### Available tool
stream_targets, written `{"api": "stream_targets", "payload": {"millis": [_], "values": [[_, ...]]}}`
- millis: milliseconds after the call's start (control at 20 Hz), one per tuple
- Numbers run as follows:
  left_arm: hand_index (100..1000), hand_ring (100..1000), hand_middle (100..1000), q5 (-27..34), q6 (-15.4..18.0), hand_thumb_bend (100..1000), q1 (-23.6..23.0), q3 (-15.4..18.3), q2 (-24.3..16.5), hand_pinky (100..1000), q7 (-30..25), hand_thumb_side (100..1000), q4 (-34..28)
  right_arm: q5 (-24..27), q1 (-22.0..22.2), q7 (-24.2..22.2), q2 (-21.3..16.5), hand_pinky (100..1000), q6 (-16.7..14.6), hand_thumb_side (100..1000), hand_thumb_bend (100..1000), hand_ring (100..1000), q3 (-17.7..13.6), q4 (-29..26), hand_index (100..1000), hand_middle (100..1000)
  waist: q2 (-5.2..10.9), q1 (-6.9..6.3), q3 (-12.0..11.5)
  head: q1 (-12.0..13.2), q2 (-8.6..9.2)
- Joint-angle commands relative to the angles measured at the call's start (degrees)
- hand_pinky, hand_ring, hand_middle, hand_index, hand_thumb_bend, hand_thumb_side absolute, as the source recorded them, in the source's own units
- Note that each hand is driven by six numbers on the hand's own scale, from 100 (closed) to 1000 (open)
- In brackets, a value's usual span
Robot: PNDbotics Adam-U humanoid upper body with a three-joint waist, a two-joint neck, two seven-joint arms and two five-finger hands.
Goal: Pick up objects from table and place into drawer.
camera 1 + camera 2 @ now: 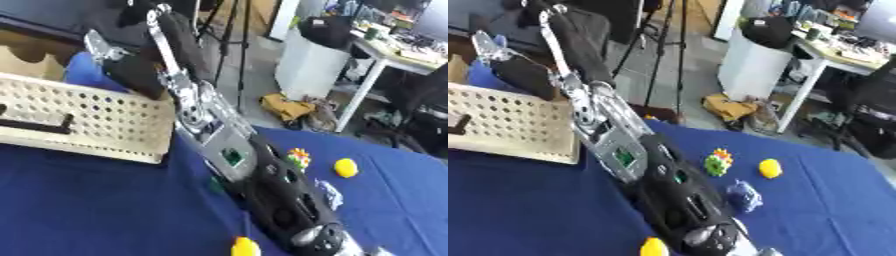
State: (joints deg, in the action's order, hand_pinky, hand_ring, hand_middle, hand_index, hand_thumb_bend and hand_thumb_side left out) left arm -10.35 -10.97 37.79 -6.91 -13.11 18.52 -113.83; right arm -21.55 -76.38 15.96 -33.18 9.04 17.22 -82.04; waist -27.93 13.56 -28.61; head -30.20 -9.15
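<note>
On the blue table lie a yellow ball [346,167], a green, yellow and red toy [717,162], a small bluish crumpled thing [744,195] and a yellow object [245,247] at the front edge. A beige perforated basket [96,117] stands at the left with a black handle on its front. My right arm [262,185] crosses the view from the bottom right up toward the top left. Its hand [118,60] is a blurred dark and silver shape above the basket's far corner. My left hand is out of view.
Beyond the table's far edge are a tripod [229,35], a white bin [311,65], a desk [394,55] and a yellow cloth [284,106] on the floor. The arm hides part of the table's middle.
</note>
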Motion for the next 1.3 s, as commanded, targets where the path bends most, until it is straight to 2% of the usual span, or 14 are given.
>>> {"api": "stream_targets", "payload": {"millis": [50,300,450,550,700,900,1200,1300], "values": [[870,617,754,0.0,0.0,100,0.3,-0.1,-1.1,446,-0.2,1000,-0.8,4.9,-1.5,2.8,-3.3,587,1.1,663,239,710,-1.9,-4.5,742,576,2.2,-0.61,0.4,0.4,-0.68],[872,617,754,0.1,0.3,100,0.4,0.0,-1.9,446,0.2,1000,-0.8,8.3,1.4,11.1,-7.6,563,3.5,650,273,701,-3.3,-13.7,713,586,2.74,-0.61,0.8,1.1,-1.68],[872,618,754,-0.1,0.5,100,0.5,0.2,-2.1,446,0.5,1000,-0.8,9.7,4.6,15.5,-10.0,554,4.8,653,275,710,-6.2,-21.4,717,603,2.42,-0.61,0.7,1.5,-1.45],[873,618,754,-0.3,0.6,100,0.6,0.5,-2.3,446,0.9,1000,-0.8,10.6,7.2,18.0,-11.6,555,5.6,668,256,715,-8.8,-26.3,719,611,2.09,-0.61,0.9,2.8,-1.47],[873,619,754,-0.5,0.7,100,0.7,0.8,-2.7,448,1.4,1000,-0.8,13.8,11.1,20.2,-14.1,558,6.6,716,206,718,-12.5,-31.5,720,617,1.92,-0.96,1.5,6.1,-2.74],[873,620,755,-0.5,0.9,100,0.3,1.4,-3.3,449,2.3,1000,-0.8,17.8,16.2,22.3,-18.1,557,3.3,738,190,721,-16.6,-32.5,724,622,2.18,-2.14,3.2,9.7,-4.16],[873,625,756,-1.1,1.2,100,-0.3,2.9,-4.2,455,4.4,1000,-0.8,22.0,25.4,24.6,-21.5,557,-3.2,812,101,714,-20.9,-32.6,716,611,3.31,-4.51,5.8,13.0,-7.18],[874,626,756,-1.3,1.3,100,-0.5,3.4,-4.4,457,5.2,1000,-0.8,22.5,28.5,25.1,-21.7,557,-5.4,837,100,713,-21.9,-32.6,717,611,3.86,-5.41,6.6,13.3,-7.53]]}}
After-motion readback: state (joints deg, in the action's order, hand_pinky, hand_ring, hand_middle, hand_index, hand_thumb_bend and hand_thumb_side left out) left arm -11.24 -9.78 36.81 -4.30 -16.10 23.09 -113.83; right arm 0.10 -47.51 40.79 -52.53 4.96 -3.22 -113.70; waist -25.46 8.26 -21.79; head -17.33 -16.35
